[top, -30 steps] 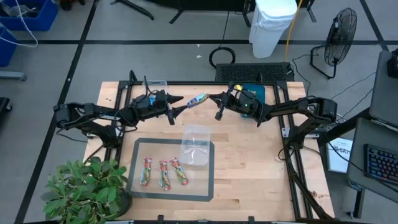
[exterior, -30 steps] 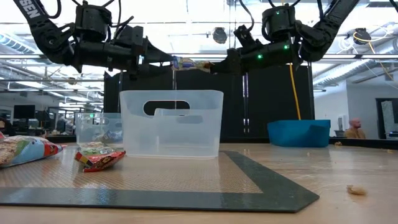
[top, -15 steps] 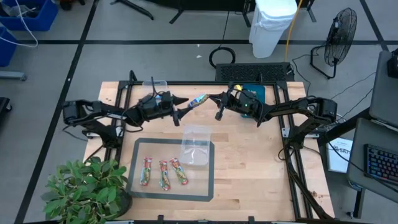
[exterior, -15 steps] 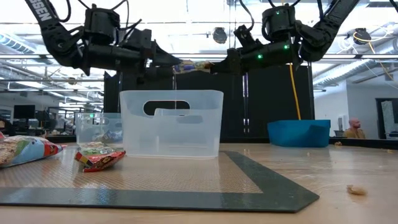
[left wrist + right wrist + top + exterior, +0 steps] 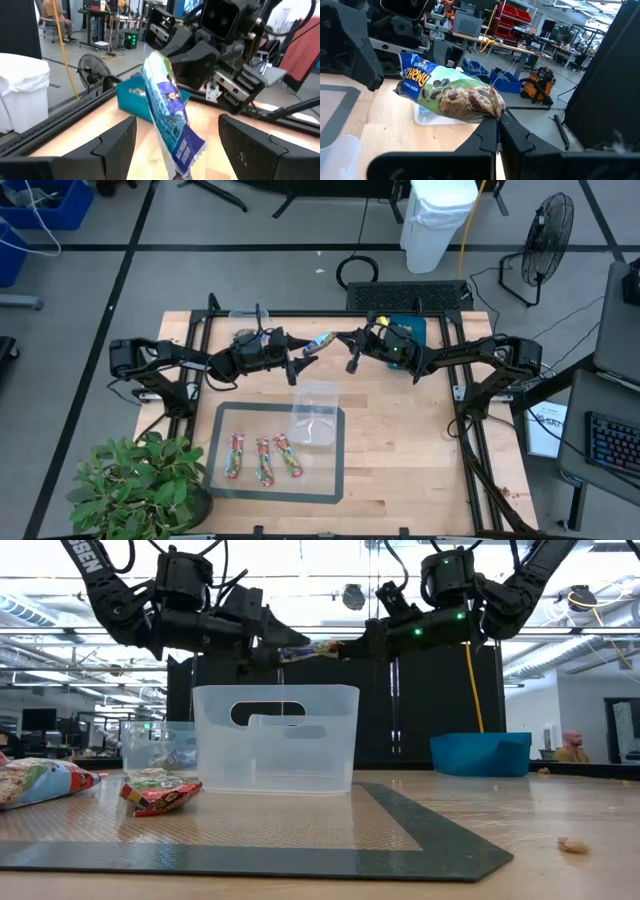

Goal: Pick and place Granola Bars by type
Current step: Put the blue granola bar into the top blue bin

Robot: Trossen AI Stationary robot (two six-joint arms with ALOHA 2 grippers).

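Granola Bars are at different stages here: three red-and-green ones (image 5: 263, 457) lie side by side on the dark mat (image 5: 225, 485), just beside the clear tub (image 5: 316, 414) that stands on the mat's far corner, while a blue-and-green bar (image 5: 320, 341) hangs in the air above and behind that tub, between the two arms. We see the right claw (image 5: 340, 338) pinched shut on one end of this bar — the wrapper's crimped edge is caught between the closed fingertips, which leaves the rest of the bar sticking out free toward the other arm. The left claw (image 5: 297, 356) stands with its fingers (image 5: 112, 140) spread wide on either side of the bar's loose end, touching nothing that we can make out. We judge this to be a hand-over in mid-air: holding the bar by one tip and roughly level gives the open claw a clear length to close on. Behind the tub on the wooden surface (image 5: 400, 440) sit a second clear tub (image 5: 249, 317) on the left arm's side and a teal tray (image 5: 412, 330) on the right arm's side — presumably source and sorting places, though we cannot tell which type goes where.
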